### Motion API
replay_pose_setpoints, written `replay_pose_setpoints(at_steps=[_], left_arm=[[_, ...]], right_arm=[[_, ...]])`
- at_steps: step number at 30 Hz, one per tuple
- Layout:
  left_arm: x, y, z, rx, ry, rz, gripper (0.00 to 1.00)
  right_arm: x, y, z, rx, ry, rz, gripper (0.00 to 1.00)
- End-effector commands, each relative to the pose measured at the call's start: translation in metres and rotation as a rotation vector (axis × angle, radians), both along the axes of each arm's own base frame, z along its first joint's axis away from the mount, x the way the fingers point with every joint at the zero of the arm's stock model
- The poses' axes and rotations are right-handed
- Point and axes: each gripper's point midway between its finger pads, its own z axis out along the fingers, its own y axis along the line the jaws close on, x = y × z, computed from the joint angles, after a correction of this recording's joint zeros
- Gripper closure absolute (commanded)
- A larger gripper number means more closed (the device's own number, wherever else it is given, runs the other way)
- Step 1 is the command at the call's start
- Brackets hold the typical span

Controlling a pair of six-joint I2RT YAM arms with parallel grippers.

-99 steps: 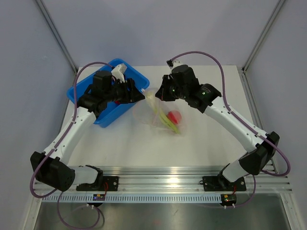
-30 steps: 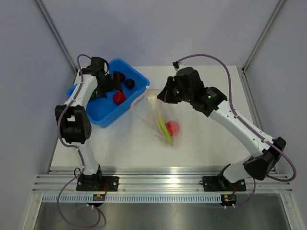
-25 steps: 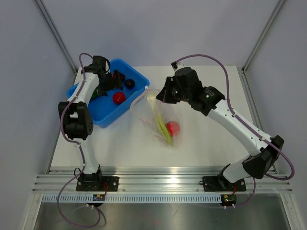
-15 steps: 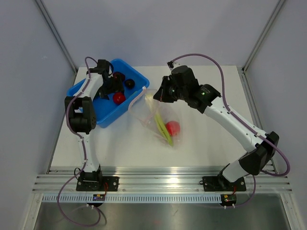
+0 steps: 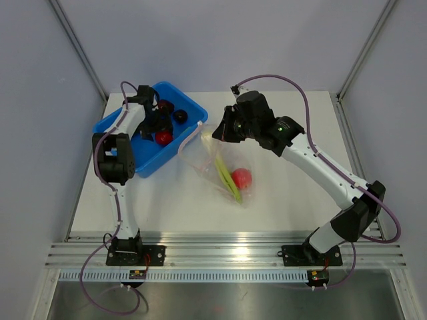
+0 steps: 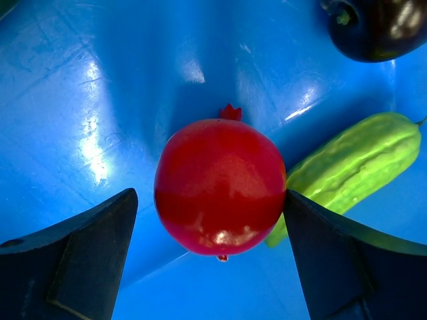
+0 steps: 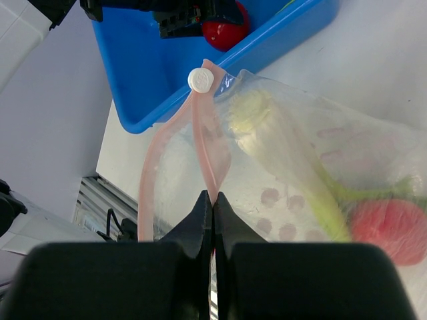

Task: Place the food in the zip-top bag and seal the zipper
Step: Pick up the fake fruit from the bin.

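Top external view: left gripper (image 5: 152, 127) open over red pomegranate (image 5: 163, 138)

Inside the blue bin (image 5: 150, 159) at the table's (image 5: 300, 200) far-left corner, spread fingers (image 6: 80, 260) flank it, just beside a green cucumber (image 6: 353, 163). Mid-table, the zip-top bag (image 5: 215, 155) holds a pale stalk (image 5: 225, 175) and a red fruit (image 5: 241, 177). The right gripper (image 7: 212, 200) is clamped shut on the bag's pink zipper (image 7: 203, 133).

We view the blue bin (image 5: 152, 159) from overhead; left wrist peers close inside — right wrist, beside it, shares a corner.
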Motion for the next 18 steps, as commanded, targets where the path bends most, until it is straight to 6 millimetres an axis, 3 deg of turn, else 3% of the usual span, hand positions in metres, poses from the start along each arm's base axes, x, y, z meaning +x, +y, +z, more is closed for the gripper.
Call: replay_pose_setpoints(at_steps=[1,6,11,16,18], left_arm=[[0.004,0.002,-0.006,0.026,-0.004,-0.005,0.10],[0.007,0.002,0.017,0.032,-0.062,0.004,0.35],[0.004,0.010,0.059,0.066,-0.149,0.026,0.39],[-0.002,0.019,0.125,0.097,-0.293,0.055,0.40],[-0.005,0.020,0.140,0.101,-0.322,0.062,0.40]], right_arm=[[0.005,0.005,0.026,0.050,-0.057,0.009,1.00],[0.003,0.002,0.027,0.053,-0.056,0.004,1.00],[0.001,-0.001,0.026,0.055,-0.058,-0.001,1.00],[0.000,-0.001,0.028,0.065,-0.059,-0.005,1.00],[0.000,-0.001,0.028,0.072,-0.060,-0.007,1.00]])
